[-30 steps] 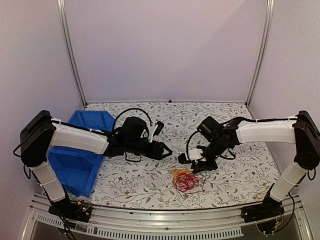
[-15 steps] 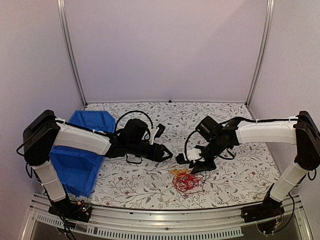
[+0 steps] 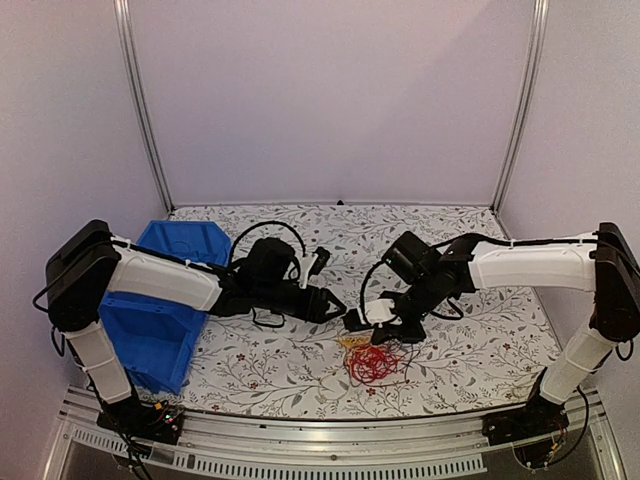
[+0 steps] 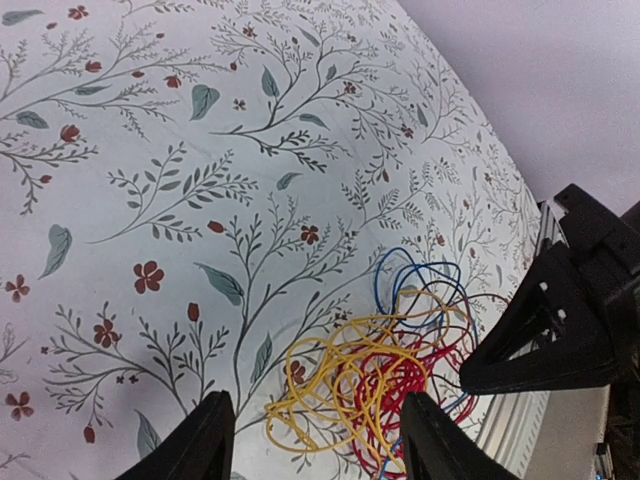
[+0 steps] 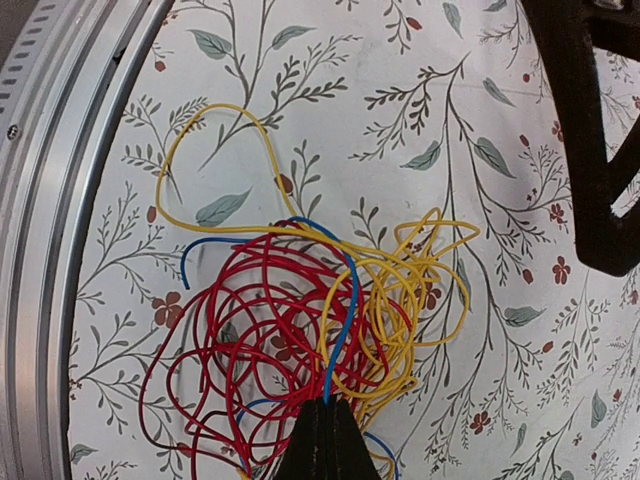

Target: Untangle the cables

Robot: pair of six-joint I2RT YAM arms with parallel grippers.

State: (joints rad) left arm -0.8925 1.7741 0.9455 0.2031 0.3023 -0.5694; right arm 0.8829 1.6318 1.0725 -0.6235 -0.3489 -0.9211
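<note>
The cables (image 3: 373,361) are a tangled clump of red, yellow and blue wires lying on the floral table cover near the front edge. My right gripper (image 3: 386,336) is at the clump's far edge. In the right wrist view its jaws (image 5: 327,440) are closed together, with a blue strand running into them over the red and yellow loops of the cables (image 5: 290,330). My left gripper (image 3: 337,306) hovers just left of and behind the clump. In the left wrist view it (image 4: 318,450) is open and empty, with the cables (image 4: 385,365) just ahead between its fingers (image 4: 205,445).
A blue bin (image 3: 155,310) stands at the left under the left arm. The metal front rail (image 5: 60,200) runs close beside the clump. The left gripper's dark finger (image 5: 590,150) shows at the upper right of the right wrist view.
My right gripper has moved slightly left over the far edge of the clump. My left gripper has hardly moved. The clump has barely moved.
</note>
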